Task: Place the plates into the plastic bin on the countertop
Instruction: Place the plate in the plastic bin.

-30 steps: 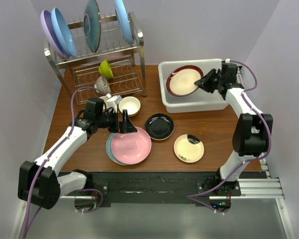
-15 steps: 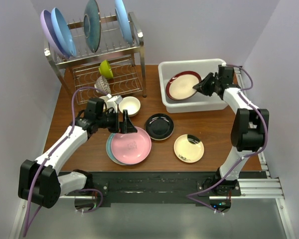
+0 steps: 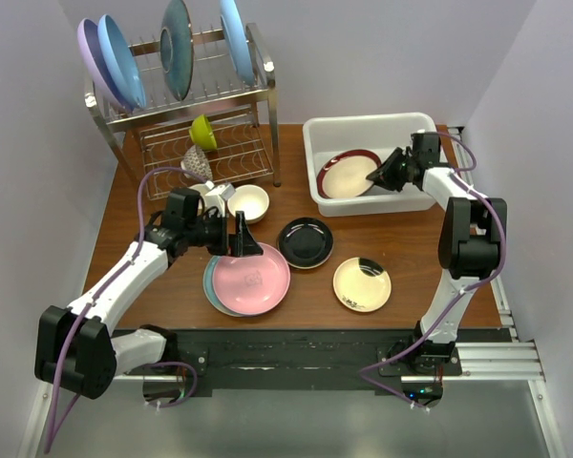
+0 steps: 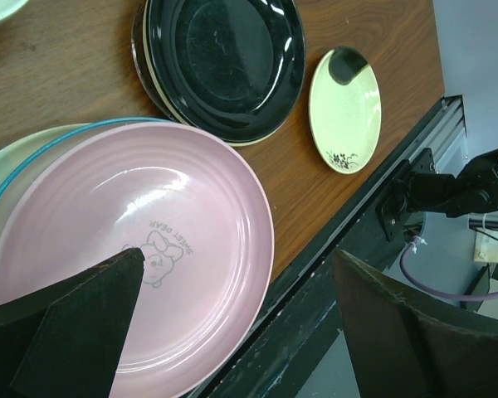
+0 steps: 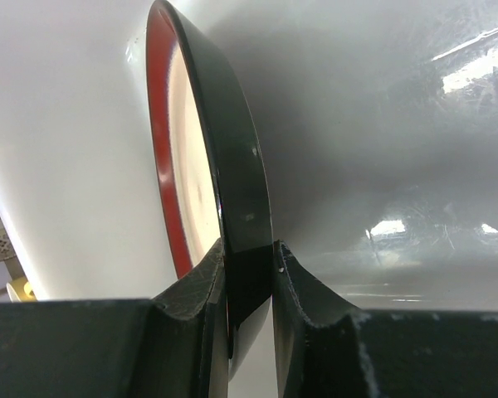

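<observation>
My right gripper [image 3: 380, 175] [image 5: 249, 259] is shut on the edge of the maroon-rimmed cream plate [image 3: 347, 175] [image 5: 236, 157]. The plate lies tilted low inside the white plastic bin [image 3: 363, 124] [image 5: 398, 124] at the back right of the countertop [image 3: 411, 248]. My left gripper [image 3: 241, 239] [image 4: 239, 265] hangs open above the pink plate [image 3: 251, 279] [image 4: 149, 240], holding nothing. This pink plate rests on a teal-and-cream plate [image 3: 210, 282] [image 4: 17, 157]. A glossy black plate [image 3: 306, 241] [image 4: 224, 58] and a small cream plate [image 3: 362, 283] [image 4: 345, 108] lie to its right.
A steel wire rack [image 3: 210, 143] at the back left holds large blue, lilac and dark teal plates, with a green cup on its lower shelf. A small cream bowl [image 3: 248, 202] sits in front of the rack. The black table rail [image 3: 296, 345] runs along the near edge.
My right gripper has moved down and nearer with the maroon-rimmed plate, which now sits lower and flatter in the bin. The left arm has not moved.
</observation>
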`<state>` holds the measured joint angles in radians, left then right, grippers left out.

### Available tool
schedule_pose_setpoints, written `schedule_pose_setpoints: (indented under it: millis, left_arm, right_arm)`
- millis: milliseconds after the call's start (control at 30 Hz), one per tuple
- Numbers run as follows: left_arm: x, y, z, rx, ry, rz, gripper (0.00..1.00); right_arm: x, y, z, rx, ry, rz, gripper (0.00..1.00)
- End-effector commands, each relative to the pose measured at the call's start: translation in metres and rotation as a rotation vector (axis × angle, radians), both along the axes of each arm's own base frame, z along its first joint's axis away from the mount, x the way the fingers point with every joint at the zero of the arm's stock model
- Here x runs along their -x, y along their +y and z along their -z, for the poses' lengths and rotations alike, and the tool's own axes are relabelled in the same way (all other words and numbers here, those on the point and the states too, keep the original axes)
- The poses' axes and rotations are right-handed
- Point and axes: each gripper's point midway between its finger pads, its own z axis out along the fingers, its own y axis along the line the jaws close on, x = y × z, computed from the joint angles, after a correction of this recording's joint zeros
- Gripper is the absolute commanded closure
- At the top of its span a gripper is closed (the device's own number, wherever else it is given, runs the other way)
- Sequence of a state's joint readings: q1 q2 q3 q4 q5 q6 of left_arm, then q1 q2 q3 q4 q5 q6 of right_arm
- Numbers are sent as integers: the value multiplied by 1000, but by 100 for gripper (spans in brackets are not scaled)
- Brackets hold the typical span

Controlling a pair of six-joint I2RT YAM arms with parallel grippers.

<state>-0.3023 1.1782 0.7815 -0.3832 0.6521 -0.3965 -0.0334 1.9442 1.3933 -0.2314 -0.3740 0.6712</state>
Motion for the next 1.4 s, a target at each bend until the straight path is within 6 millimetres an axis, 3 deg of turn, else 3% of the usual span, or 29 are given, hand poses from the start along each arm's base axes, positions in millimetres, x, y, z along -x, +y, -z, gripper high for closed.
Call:
schedule_pose_setpoints:
  millis: [0,133,233,367,533,800,1067,1367]
  left_arm:
    - [3,-1,-1,9,-24,33,0]
    - [4,-1,0,8,-25,32,0]
    - [5,-1,1,8,-23,33,0]
    - [6,-1,2,8,-18,29,0]
    - [5,-2,0,19,-26,32,0]
    - [6,-2,0,24,-29,35,0]
    - [8,-3,0,34,-27,33,0]
    - [8,-2,0,31,-24,24,0]
  right_arm:
    - [-20,2,-31,-22,-100,-26,84]
    - [-20,-1,-27,-19,-82,-20,67]
    - [-21,-5,-28,-9,-80,-13,60]
    - [-17,-10,-28,36,-61,-16,58]
    - [-14,-20,-40,106,-69,-7,47]
    - [-10,-32,-53,180,-76,-1,38]
    - [-5,-33,-112,198,-222,21,28]
    - [24,-23,-175,167,-364,-2,13]
